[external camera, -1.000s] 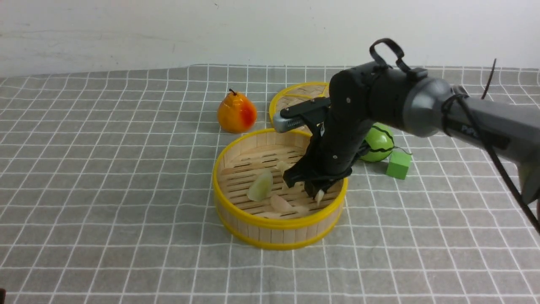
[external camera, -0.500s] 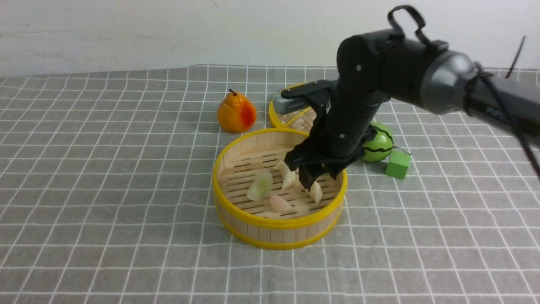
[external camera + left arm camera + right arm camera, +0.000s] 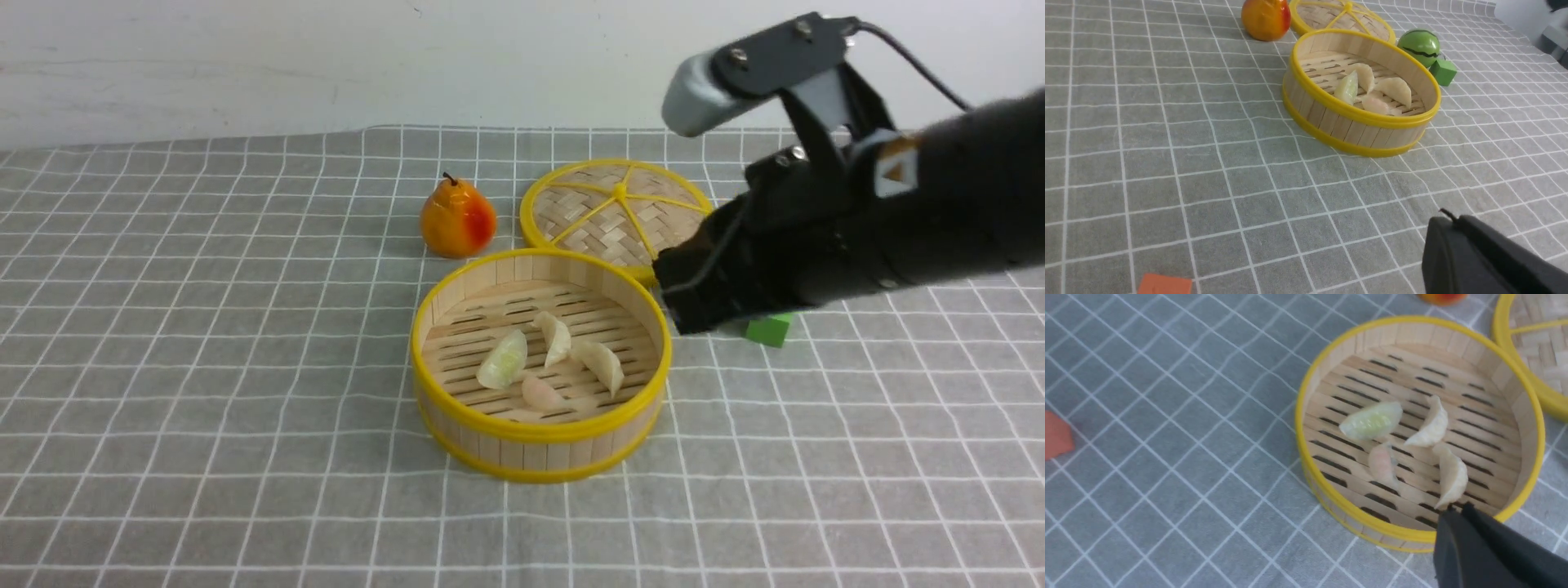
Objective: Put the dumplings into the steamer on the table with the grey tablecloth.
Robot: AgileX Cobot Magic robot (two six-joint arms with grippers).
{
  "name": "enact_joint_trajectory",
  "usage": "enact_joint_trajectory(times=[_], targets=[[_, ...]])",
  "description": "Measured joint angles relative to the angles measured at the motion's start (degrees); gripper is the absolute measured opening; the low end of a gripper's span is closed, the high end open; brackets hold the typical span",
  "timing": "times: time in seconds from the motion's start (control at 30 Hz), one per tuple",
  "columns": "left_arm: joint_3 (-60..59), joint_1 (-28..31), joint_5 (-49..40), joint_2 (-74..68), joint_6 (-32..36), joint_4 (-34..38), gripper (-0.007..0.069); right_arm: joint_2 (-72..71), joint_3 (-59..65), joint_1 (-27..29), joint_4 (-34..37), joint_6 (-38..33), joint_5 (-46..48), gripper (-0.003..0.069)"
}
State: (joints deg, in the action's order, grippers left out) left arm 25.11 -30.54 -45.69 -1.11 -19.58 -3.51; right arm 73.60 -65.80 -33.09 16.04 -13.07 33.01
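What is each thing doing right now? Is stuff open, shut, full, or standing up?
steamer: open, lid off, not empty.
dumplings: all four lying inside the steamer.
lid: flat on the grey tablecloth, behind the steamer.
pear: standing upright.
green ball: resting beside the green cube.
right gripper: jaws shut, empty.
left gripper: jaws shut, empty.

Grey white-gridded tablecloth [image 3: 204, 367], yellow-rimmed steamer [image 3: 539, 430], one dumpling [image 3: 1382, 465] perhaps pinkish.
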Motion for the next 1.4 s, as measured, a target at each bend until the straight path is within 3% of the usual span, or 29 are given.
enact_joint_trajectory(times=[0.27, 0.47, 0.77, 1.0, 1.13, 1.3, 1.4], targets=[[-0.07, 0.00, -0.21, 0.00, 0.00, 0.00, -0.0014, -18.41, 15.36, -1.92, 0.28, -0.83, -8.77, -0.0019], [-0.07, 0.00, -0.32, 0.00, 0.00, 0.00, -0.0014, -24.99, 19.25, -1.92, 0.28, -0.83, -8.68, -0.0015], [-0.07, 0.00, -0.32, 0.00, 0.00, 0.00, -0.0014, -24.93, 19.48, -1.92, 0.23, -0.83, -6.56, -0.0011], [-0.07, 0.00, -0.32, 0.00, 0.00, 0.00, -0.0014, -24.87, 19.49, -1.70, -7.66, -0.83, -7.09, -0.0003], [-0.07, 0.00, -0.32, 0.00, 0.00, 0.00, -0.0014, -25.20, 21.33, -1.33, -6.17, 0.37, -8.09, -0.0012], [-0.07, 0.00, -0.32, 0.00, 0.00, -0.07, -0.0013, -33.42, 30.95, 3.97, -7.58, 6.60, -14.65, -0.0022], [-0.07, 0.00, -0.32, 0.00, 0.00, -0.07, -0.0012, -42.30, 39.47, 10.87, -11.76, 11.58, -18.94, -0.0022]])
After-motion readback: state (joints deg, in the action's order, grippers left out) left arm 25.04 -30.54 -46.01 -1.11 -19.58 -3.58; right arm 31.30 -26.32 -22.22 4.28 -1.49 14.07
